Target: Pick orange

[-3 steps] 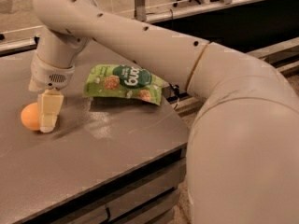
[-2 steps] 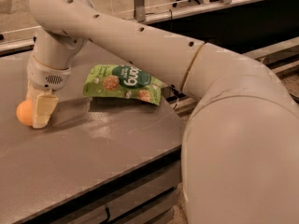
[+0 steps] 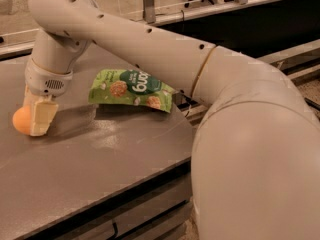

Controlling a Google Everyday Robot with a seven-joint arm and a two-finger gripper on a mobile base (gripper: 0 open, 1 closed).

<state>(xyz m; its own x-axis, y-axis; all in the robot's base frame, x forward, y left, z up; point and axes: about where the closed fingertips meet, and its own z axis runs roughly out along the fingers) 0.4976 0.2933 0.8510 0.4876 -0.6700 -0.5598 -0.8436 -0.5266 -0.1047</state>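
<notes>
The orange [image 3: 20, 120] is a small round orange-yellow fruit at the far left of the grey table [image 3: 125, 154]. My gripper [image 3: 36, 123] slants down from the white arm [image 3: 150, 44] and is right at the orange, down at table level. Its cream-coloured end covers the orange's right side, so only the left part of the fruit shows. I cannot tell whether the orange rests on the table or is held.
A green snack bag [image 3: 132, 89] lies flat near the right edge of the table, to the right of the gripper. The table's front edge runs diagonally from lower left to the right. The arm's large white body fills the right of the view.
The gripper has moved left across the table, and the orange has moved left with it, staying against the gripper. The green bag has not moved.
</notes>
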